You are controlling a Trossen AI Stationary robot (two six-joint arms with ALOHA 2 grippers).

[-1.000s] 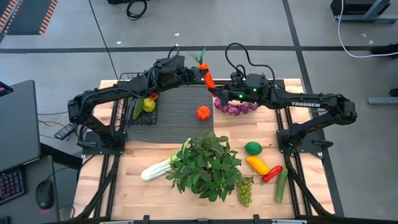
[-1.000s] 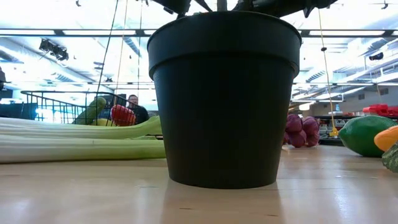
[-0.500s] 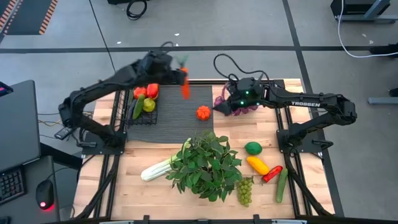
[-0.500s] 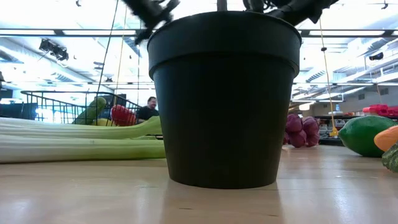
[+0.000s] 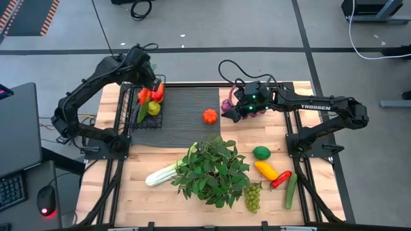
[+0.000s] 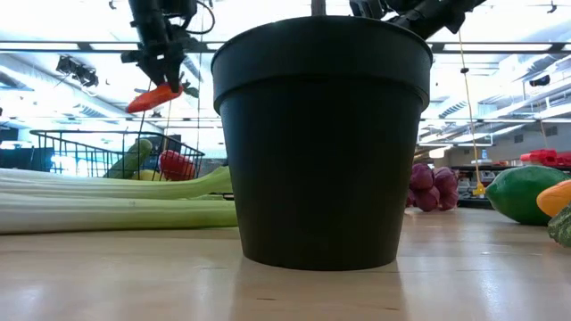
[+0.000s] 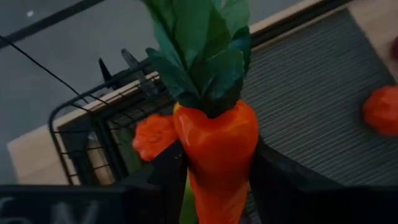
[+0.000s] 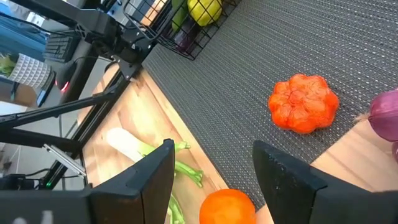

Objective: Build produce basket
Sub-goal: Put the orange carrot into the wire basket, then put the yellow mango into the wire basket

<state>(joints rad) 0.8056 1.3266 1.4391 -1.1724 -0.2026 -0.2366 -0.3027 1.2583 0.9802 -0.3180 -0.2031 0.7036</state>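
Two dark fingers of the left gripper [image 7: 214, 171] clamp a carrot [image 7: 217, 155] mid-body above the basket [image 5: 142, 106]; it looks light, rigid, slick. Beyond the basket, the right gripper [image 8: 211, 165] hangs open, empty, near the purple bulbs [image 5: 226, 104].

Even, bright overhead light fills the high view, and shadows on the desk [image 5: 192, 212] are soft and short. In the low view the room behind glows with ceiling strip lights, leaving the plant pot [image 6: 321, 143] a dark, backlit shape, while the wood in front carries a pale sheen. The left wrist view is dimmer, with the carrot [image 7: 217, 155] sharp and glossy and the basket [image 7: 93, 130] behind it soft.
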